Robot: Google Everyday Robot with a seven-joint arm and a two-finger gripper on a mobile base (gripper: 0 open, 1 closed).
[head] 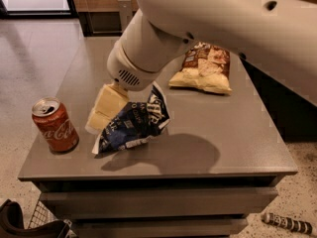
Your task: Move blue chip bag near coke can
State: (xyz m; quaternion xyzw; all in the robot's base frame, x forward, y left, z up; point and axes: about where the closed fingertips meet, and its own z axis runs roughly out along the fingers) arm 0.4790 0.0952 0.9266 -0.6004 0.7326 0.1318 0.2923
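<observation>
The gripper [102, 113], open above the blue chip bag [134, 124], hangs over the grey table [237, 133], with the coke can [54, 125] near at nine o'clock by the table's left edge, a tan chip bag [203, 71] at one o'clock, and speckled floor [29, 58] beyond.

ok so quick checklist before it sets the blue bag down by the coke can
1. gripper shut on the blue chip bag: no, it is open
2. coke can upright, near the front left corner of the table: ok
3. bare strip of table between bag and can for the set-down: ok
4. bag apart from the can, no contact: ok
5. tan chip bag at the back right, out of the path: ok
6. bag's lower corner lifted off the table: cannot tell
</observation>
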